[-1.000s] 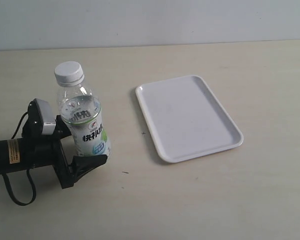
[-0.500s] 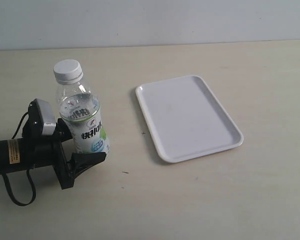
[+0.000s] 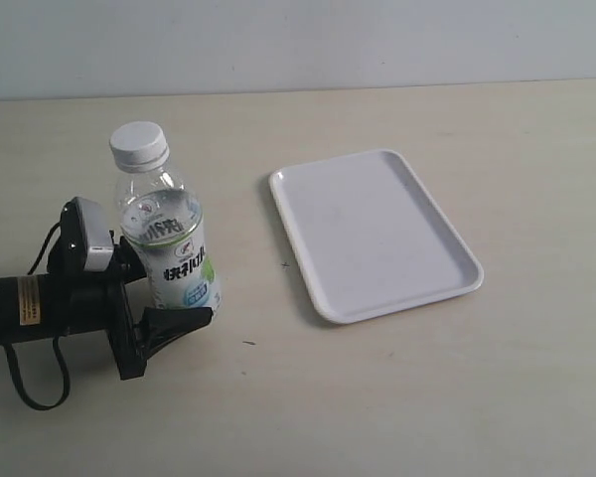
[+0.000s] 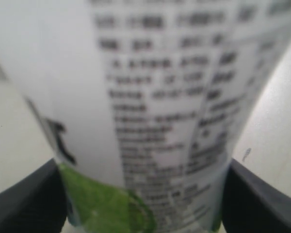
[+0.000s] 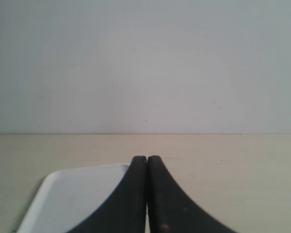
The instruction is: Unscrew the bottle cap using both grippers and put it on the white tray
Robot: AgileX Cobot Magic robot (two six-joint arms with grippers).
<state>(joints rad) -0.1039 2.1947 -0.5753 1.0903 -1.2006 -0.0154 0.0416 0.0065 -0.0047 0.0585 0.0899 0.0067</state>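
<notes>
Standing upright on the bench [image 3: 427,397] at the left of the exterior view, the bottle [image 3: 169,248] carried the bottle cap [image 3: 139,144] screwed on its neck. The left claw [image 3: 157,293] reached in from the left edge, low over the bench, with one finger on the near side of the bottle's lower body and the other on the far side. It was closed around the labelled part, wide enough only for the bottle's width. Its black arm [image 3: 40,303] bore a yellow sticker [image 3: 27,300], and a dark cable [image 3: 30,383] looped below it on the bench. The white tray [image 3: 377,234] lay flat to the right of the bottle, well apart from it, with nothing on it. The right claw did not appear in this view.

In the left wrist view, the bottle [image 4: 150,97] filled almost the whole picture, and its label [image 4: 174,136] was blurred into rows of dark print above a green patch. The two black fingers [image 4: 24,199] of the left claw pressed against the bottle on either side, with no gap showing between finger and label.

In the right wrist view, the right claw [image 5: 146,194] was fully shut, its two black fingers meeting along their length and holding nothing. Beyond its tips lay a corner of the white tray [image 5: 72,194], then bare bench [image 5: 233,160] up to a pale wall [image 5: 145,63].
</notes>
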